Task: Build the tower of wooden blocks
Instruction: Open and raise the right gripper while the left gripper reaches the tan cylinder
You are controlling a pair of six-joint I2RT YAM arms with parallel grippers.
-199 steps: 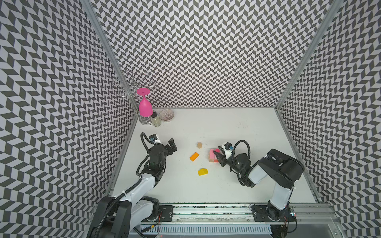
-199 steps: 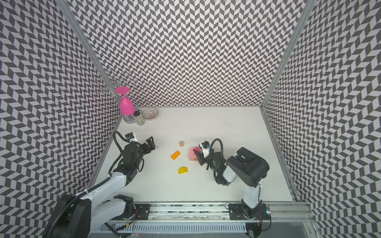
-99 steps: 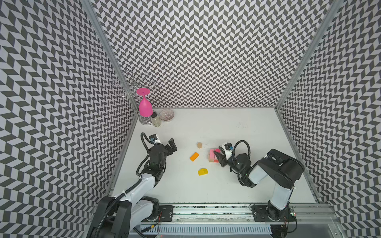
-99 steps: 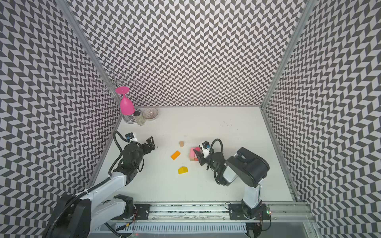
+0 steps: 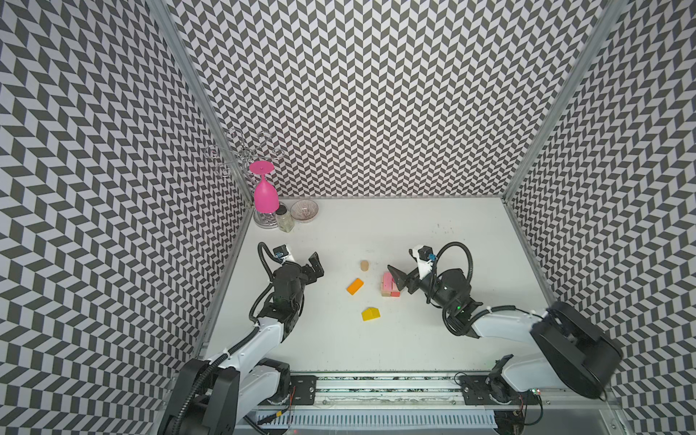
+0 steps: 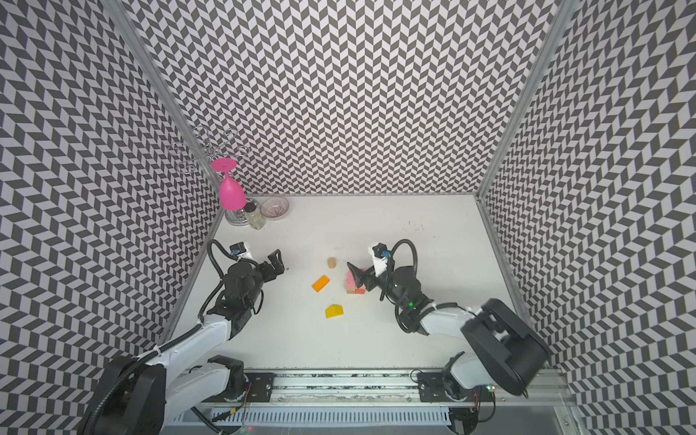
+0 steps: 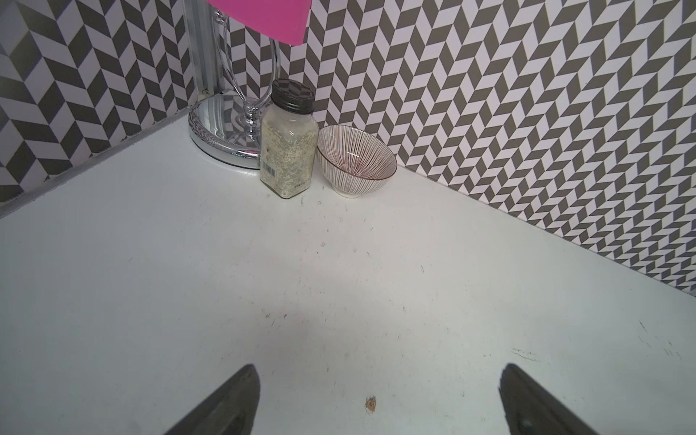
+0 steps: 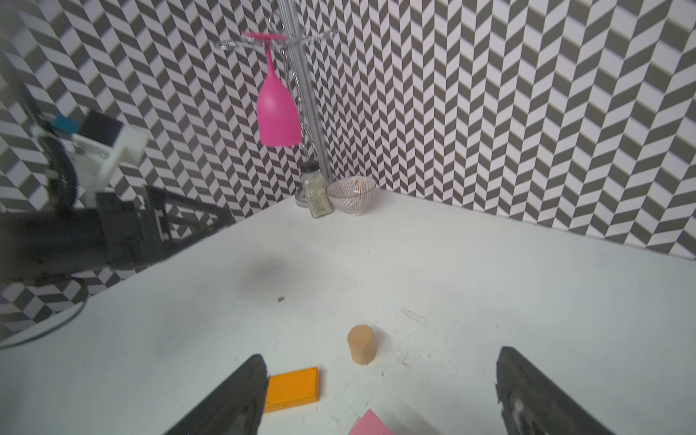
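Your right gripper [image 5: 397, 279] has its fingers [image 8: 237, 399] spread wide and nothing pinched between them. It's parked right up against the right side of the tower [image 5: 388, 287], so close I can't tell if it's touching. The tower is a low stack mid-table, with a pink block [image 8: 371, 423] sitting on tan and red pieces. In the right wrist view, that pink corner pokes up between the fingers.

The loose wood blocks are all left of the stack. A tan cylinder [image 5: 364, 265] stands upright a bit farther back, an orange block [image 5: 354, 286] lies flat, and a yellow house-shaped block [image 5: 370, 313] sits nearer to you.

Your left gripper [image 5: 316, 266] is well apart on the left, fingers far apart too, empty over bare table [image 7: 339, 282].

In the far left corner, a pink goblet [image 5: 265, 196] hangs upside down from a rack [image 5: 244, 152], with a spice jar [image 5: 285, 218] and a bowl [image 5: 304, 209] just beside it.
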